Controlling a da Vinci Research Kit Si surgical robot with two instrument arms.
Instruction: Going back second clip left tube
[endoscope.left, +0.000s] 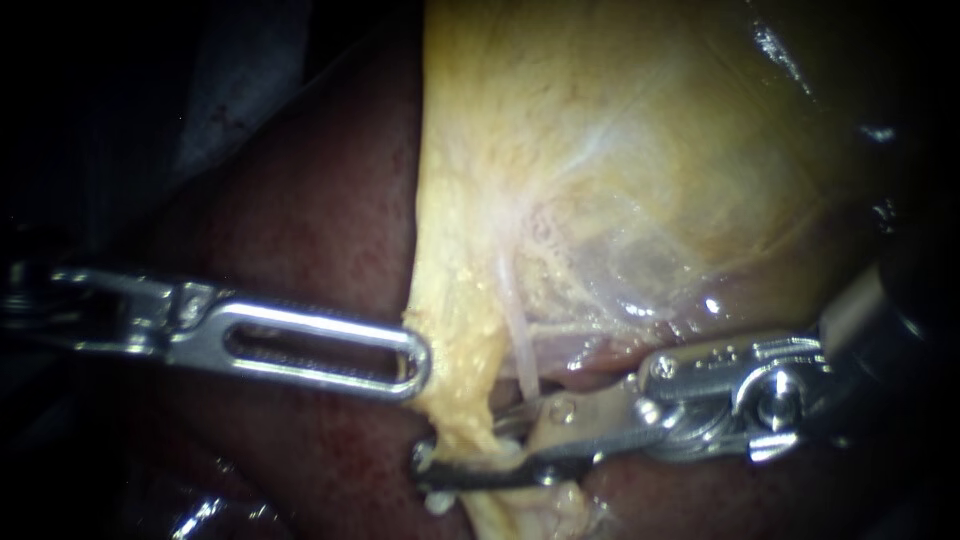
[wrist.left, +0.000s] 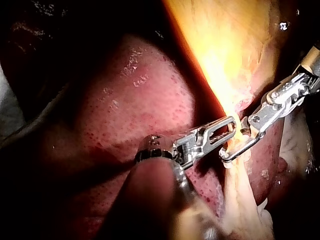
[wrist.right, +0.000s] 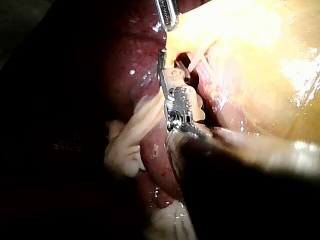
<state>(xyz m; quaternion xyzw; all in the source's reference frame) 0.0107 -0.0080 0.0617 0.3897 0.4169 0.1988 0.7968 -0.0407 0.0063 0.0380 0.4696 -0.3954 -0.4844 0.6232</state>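
We see our left instrument (endoscope.left: 418, 362) come in level over the dark red liver (endoscope.left: 310, 220). Its slotted jaws lie together, pinched on the near edge of the yellow fatty strand (endoscope.left: 455, 300) that hangs down from the gallbladder (endoscope.left: 650, 150). The strand's edge bulges toward that tip.

The gallbladder fills the upper part of the endoscope view as a broad yellow, glistening wall (a sac, though nothing inside it shows through).

Our right instrument (endoscope.left: 465, 447) enters from the right, lower than the left one, its bright hinged wrist lying just under the gallbladder's lower border. Its jaws stand apart. The lower one is long and dark and reaches across beneath the strand to its far edge. The upper one is shorter and sits above it, and the strand passes through the gap between them without being squeezed.

The thin pale tube (endoscope.left: 517, 340) runs down from the gallbladder, just beside the strand on the right instrument's side. Its lower end meets the right instrument's upper jaw and is lost there, so we cannot make out a clip on it.

In the right wrist view, the strand's pale, lobed lower end lies beside the right instrument's shaft, on the liver. The two instrument tips sit near each other, with the strand between them.
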